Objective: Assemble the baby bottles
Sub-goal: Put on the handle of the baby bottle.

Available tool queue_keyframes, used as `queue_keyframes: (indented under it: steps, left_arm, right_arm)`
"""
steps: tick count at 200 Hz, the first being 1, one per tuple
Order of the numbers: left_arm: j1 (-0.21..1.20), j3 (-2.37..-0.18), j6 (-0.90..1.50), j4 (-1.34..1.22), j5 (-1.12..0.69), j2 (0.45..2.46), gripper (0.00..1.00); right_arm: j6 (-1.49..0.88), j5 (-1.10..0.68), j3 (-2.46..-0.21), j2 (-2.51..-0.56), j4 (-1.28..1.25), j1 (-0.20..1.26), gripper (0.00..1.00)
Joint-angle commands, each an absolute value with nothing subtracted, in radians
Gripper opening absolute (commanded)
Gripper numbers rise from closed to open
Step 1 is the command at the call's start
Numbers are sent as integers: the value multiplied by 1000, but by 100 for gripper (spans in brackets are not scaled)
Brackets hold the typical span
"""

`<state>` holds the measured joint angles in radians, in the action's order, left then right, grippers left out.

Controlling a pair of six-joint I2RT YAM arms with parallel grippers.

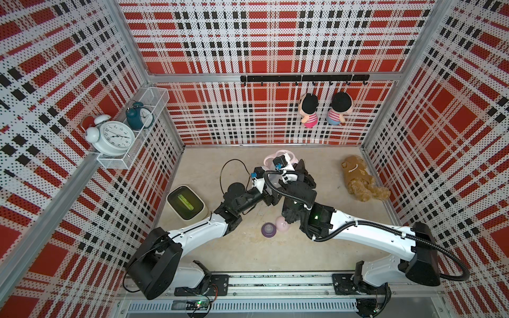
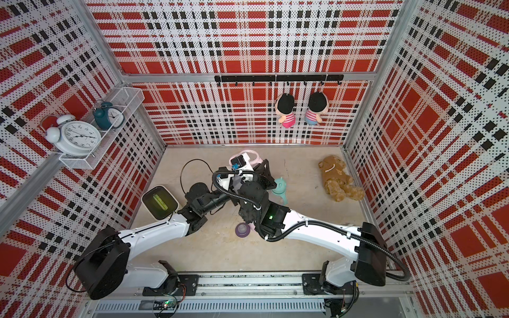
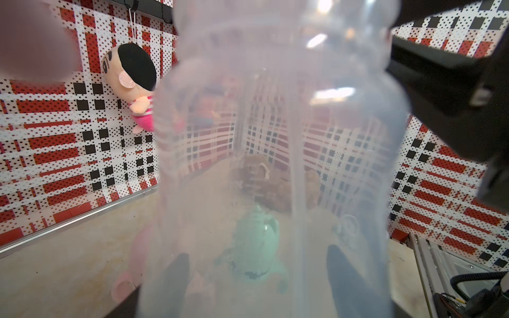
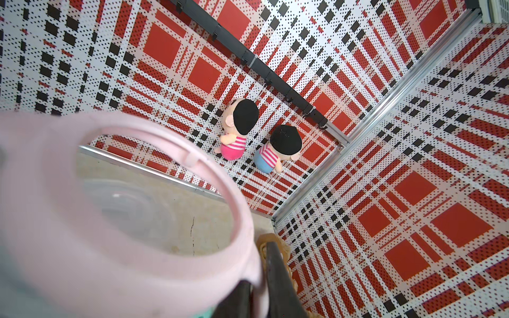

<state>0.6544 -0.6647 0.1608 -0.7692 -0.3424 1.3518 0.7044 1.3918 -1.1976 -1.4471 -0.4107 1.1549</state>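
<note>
Left wrist view: the left gripper (image 3: pixel 260 276) is clamped on a clear bottle (image 3: pixel 275 124) that fills the frame, with one dark finger on each side of it. In the right wrist view the right gripper (image 4: pixel 259 289) pinches the rim of a pink handle ring (image 4: pixel 137 275), and a blurred clear shape shows through the ring's opening.

Plaid walls close the table (image 1: pixel 248 256) on three sides, and the arm rail runs along the front. The widest bare floor lies at the front, between the two arm bases.

In the top views:
- one purple nipple collar (image 1: pixel 268 230), with one pink dome cap (image 1: pixel 283 223) just beside it, near the right forearm
- one teal cap (image 2: pixel 279 190), just right of the grippers
- one brown plush bear (image 1: pixel 360 179), by the right wall
- two hanging dolls (image 1: pixel 309 110)
- two alarm clocks (image 1: pixel 114 136), on a wire shelf
- one cream box (image 1: pixel 186 203), by the left wall

Both arms reach in from the rail and bend inward, with the wrists meeting above the back middle of the table
</note>
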Motion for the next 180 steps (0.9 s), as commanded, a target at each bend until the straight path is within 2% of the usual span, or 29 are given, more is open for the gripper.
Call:
queue_keyframes:
  steps: [1,43,78,136,180]
  left_arm:
    - [661,-697,157,-778,-334,1350,0]
    - [664,-677,141,-803,-336,1344,0]
    - [666,-641,135,-850,-329,1328,0]
    - [666,-615,120,-887,-318,1306,0]
    - [663,-618,118,-889,-315,1311,0]
  right_arm:
    - [834,1412,-1196,-1465,-569,1168,0]
    - [795,1409,-1197,-1461,-501,1176,0]
    - [521,1355,-1263,-1432,-119,1175,0]
    - [320,1263,-1291,-1411,143,1177,0]
    - [345,1262,-1255,-1404,152,1190,0]
